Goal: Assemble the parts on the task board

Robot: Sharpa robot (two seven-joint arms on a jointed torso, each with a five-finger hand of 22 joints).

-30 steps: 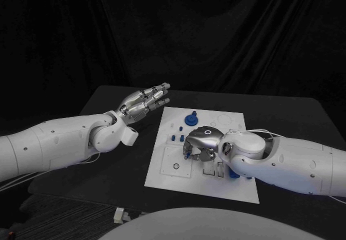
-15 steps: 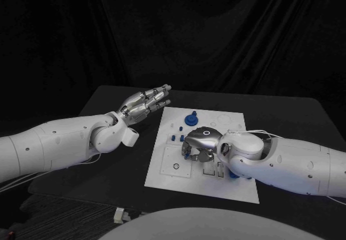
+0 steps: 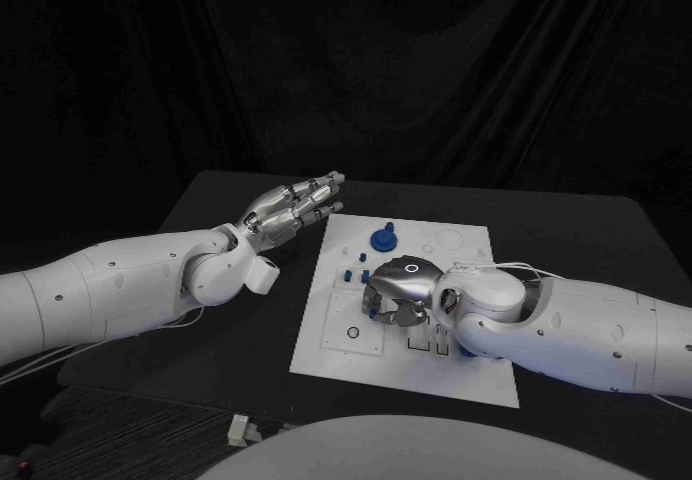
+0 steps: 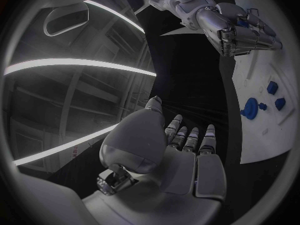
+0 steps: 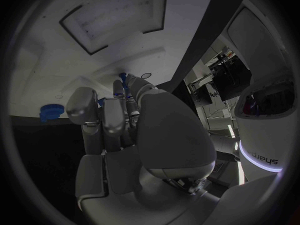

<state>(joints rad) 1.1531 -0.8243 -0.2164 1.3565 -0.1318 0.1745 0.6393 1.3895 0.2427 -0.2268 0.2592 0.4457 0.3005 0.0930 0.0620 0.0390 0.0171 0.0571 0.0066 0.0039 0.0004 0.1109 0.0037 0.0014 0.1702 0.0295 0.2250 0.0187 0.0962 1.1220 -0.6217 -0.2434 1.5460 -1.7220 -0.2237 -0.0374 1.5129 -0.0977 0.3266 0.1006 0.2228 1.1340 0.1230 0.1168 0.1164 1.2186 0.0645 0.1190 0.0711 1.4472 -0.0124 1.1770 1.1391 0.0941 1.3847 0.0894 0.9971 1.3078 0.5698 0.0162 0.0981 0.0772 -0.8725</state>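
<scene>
Head view gave you the layout: the task board (image 3: 353, 350) lay in the middle of the black table (image 3: 577, 230), and your right hand (image 3: 397, 293) was down over the board's middle, fingers curled toward the plate, so that from above you could not tell what, if anything, they held. Near the board's far edge stood a round blue part (image 3: 382, 240), and a few small blue parts (image 3: 351, 262) sat toward the board's left edge, just beside the right hand. Your left hand (image 3: 293, 206) hung clear of the board, off its far left corner, palm turned sideways, fingers straight, holding nothing. Left wrist view confirmed that for you: the left hand (image 4: 178, 157) lay flat and bare, and beyond it you could see the round blue part (image 4: 250, 108) with two smaller blue pieces (image 4: 275, 96) beside it on the board (image 4: 262, 135), plus the right hand (image 4: 240, 32) with its fingers bent over the plate. Right wrist view added what the head view hid: the right fingers (image 5: 106, 120) were drawn in together, with bits of blue at their tips, though whether they pinched a part you could not tell.
</scene>
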